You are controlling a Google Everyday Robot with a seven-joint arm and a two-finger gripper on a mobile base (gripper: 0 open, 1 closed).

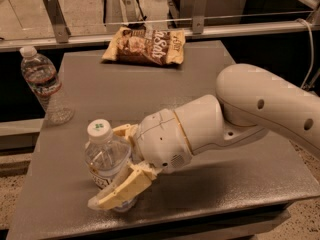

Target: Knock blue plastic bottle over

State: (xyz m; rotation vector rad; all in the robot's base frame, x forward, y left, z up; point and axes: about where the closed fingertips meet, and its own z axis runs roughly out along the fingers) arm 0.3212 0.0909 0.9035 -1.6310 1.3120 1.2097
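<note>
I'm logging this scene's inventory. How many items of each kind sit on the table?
Plastic bottles: 2 (blue plastic bottle at the front left, with the end effector around it; taller bottle at the far left)
Snack bags: 1 (snack bag at the back)
Total: 3
</note>
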